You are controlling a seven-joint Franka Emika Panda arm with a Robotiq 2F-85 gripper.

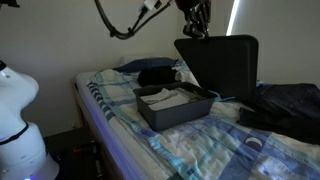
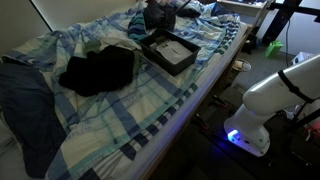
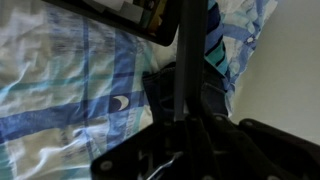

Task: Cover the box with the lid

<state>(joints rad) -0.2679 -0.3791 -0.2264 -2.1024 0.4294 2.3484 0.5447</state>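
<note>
Currently the lid [image 1: 220, 62] hangs upright on edge directly below the gripper [image 1: 195, 35], whose fingers are clamped on its top rim. It is raised just behind the open box [image 1: 175, 108], which rests on the plaid bedsheet [image 1: 200, 150] near a dark cloth bundle [image 1: 285, 108].

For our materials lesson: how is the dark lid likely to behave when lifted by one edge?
Probably stiff: the lid hangs flat from the gripper, no sag visible. Likely light, since a pinch at one edge holds it. It might pivot in that narrow grip.
</note>
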